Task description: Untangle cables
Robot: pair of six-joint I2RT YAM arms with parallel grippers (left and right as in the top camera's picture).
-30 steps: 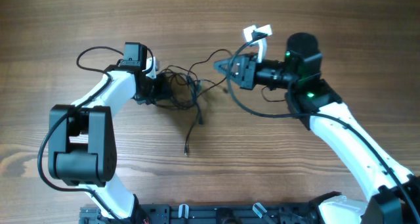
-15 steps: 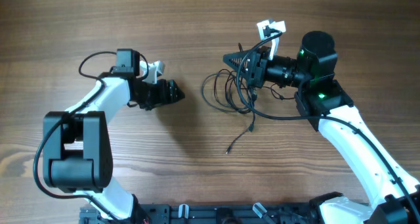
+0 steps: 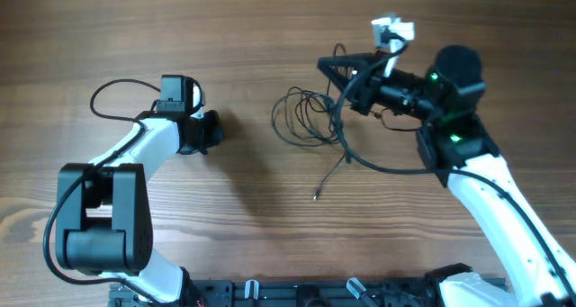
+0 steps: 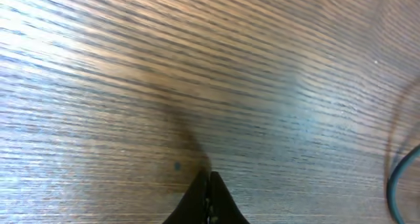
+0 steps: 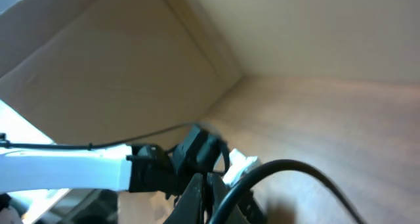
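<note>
The left gripper [image 4: 210,186] has its fingers pressed tip to tip with nothing between them, low over the bare wooden table [image 3: 180,37] and well apart from the cables [image 3: 336,122]. The right gripper [image 3: 322,67] is likewise closed, and seems to pinch a strand of the cables, though the strand is too fine to see at the fingertips. From there the thin black cords hang in loose loops just below and left of it, between the two arms, with one tail trailing down to a small plug end [image 3: 315,197] on the table.
</note>
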